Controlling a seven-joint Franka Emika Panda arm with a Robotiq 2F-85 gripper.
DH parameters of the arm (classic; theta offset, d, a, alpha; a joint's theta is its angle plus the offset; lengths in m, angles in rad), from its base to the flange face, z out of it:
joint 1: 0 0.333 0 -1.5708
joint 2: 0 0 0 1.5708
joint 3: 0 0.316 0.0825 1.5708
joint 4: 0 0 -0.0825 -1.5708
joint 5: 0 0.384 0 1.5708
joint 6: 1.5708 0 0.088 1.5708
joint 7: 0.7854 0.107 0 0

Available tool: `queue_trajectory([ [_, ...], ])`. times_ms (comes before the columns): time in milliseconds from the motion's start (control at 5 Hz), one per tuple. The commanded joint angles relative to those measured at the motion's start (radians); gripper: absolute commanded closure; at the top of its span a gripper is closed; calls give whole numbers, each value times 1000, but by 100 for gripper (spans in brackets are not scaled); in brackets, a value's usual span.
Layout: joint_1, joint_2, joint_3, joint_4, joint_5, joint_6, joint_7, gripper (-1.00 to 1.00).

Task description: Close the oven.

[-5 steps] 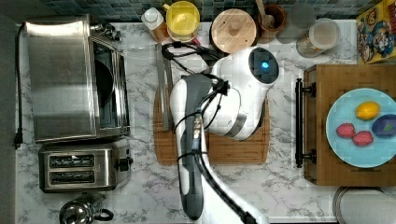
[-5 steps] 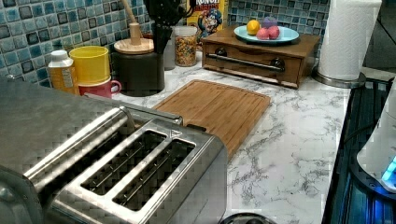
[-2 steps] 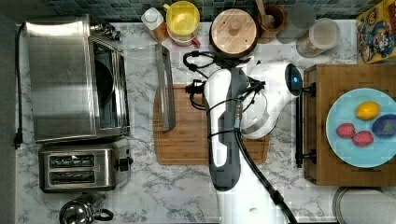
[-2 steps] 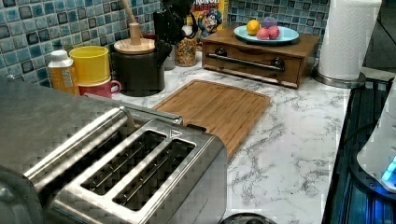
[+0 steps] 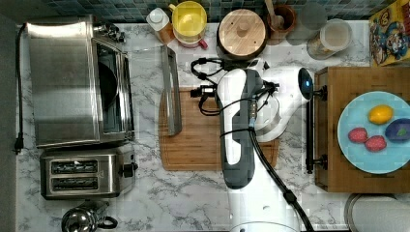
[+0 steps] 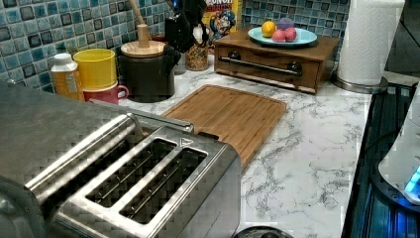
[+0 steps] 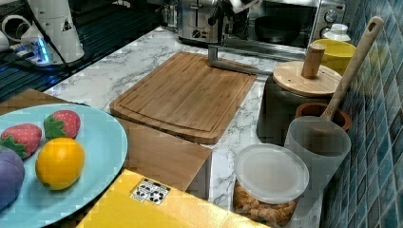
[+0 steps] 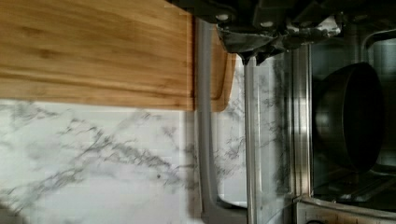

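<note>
The oven (image 5: 63, 82) is a boxy steel toaster oven at the top view's left. Its glass door (image 5: 145, 82) lies flat open on the counter, and the bar handle (image 5: 170, 92) rests at the edge of the cutting board (image 5: 198, 140). A dark pan (image 8: 348, 116) sits inside the oven. My arm (image 5: 237, 125) reaches over the board, to the right of the handle in the top view. In the wrist view my gripper (image 8: 252, 56) hangs above the handle (image 8: 205, 140) and the door glass (image 8: 271, 140), its fingertips together and holding nothing. The right view shows the gripper (image 7: 228, 7) raised in front of the oven (image 7: 285, 23).
A two-slot toaster (image 5: 84, 174) stands beside the oven, with a kettle (image 5: 84, 220) near the counter's front. A black pot with a wooden lid (image 5: 241, 31), a yellow cup (image 5: 189, 19) and jars line the tiled wall. A wooden box (image 5: 333, 159) carries a plate of fruit.
My arm has come down a little, and still sits over the cutting board. The oven door has stayed flat open.
</note>
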Motion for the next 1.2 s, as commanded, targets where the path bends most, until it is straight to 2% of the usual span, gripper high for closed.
queue_trajectory([
  [200,1,197,50,152,128,-4,-129,100],
  [400,-5,218,55,182,138,-17,-130,100],
  [800,-21,198,74,168,199,0,-159,100],
  [1200,-14,224,102,188,202,-1,-141,100],
])
